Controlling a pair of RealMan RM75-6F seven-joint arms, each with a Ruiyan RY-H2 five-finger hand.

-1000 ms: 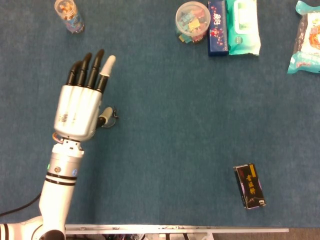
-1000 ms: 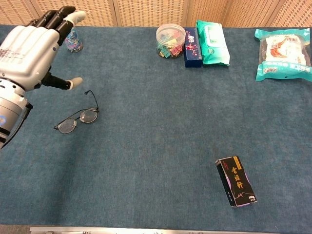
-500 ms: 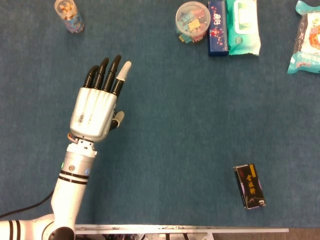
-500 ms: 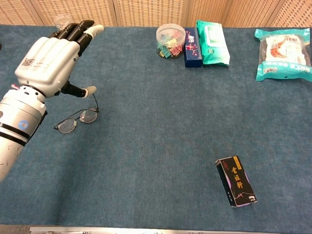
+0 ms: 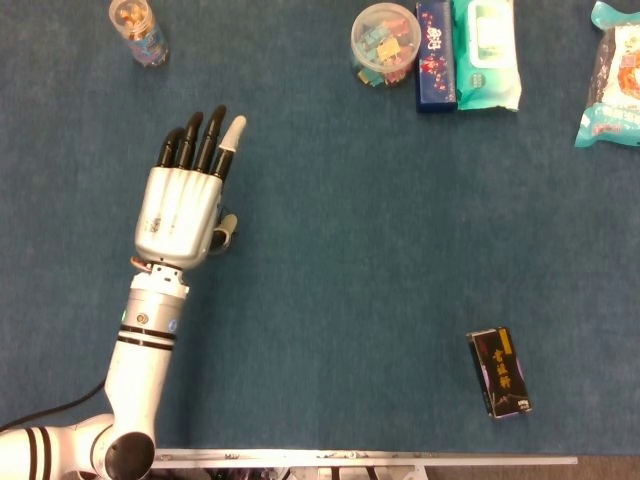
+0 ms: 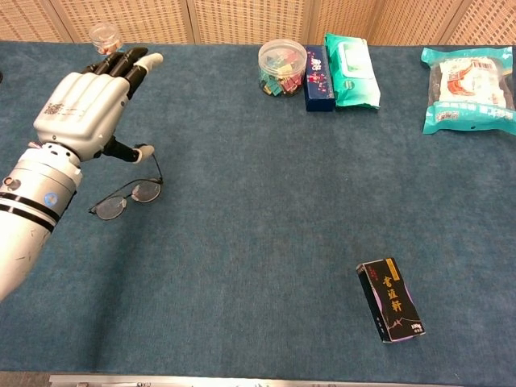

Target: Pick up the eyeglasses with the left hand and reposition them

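Eyeglasses [image 6: 127, 196] at left of the chest view, lying flat on the blue table cover [image 6: 258, 210], lenses down toward the lower left and one temple arm reaching up toward the thumb; hidden beneath the hand in the head view. Left hand [image 6: 87, 106] above and just beyond the frames, palm down, fingers [image 6: 129, 63] straight, close together and pointing to the top of the frame, thumb out to the right near the temple tip, holding nothing; contact between thumb and temple not discernible. Same hand [image 5: 180, 212] at centre left of the head view, with its white forearm running to the lower left corner. Right hand outside both views. Small clear jar [image 5: 138, 29] with colourful contents at upper left. Round clear tub [image 6: 282, 66] of coloured pieces at top centre, touching a dark blue box [image 6: 318, 78], itself beside a green wipes packet [image 6: 350, 71]. Teal snack bag [image 6: 468, 88] at upper right edge. Black box [image 6: 391, 311] with gold lettering at lower right, well apart from everything else.
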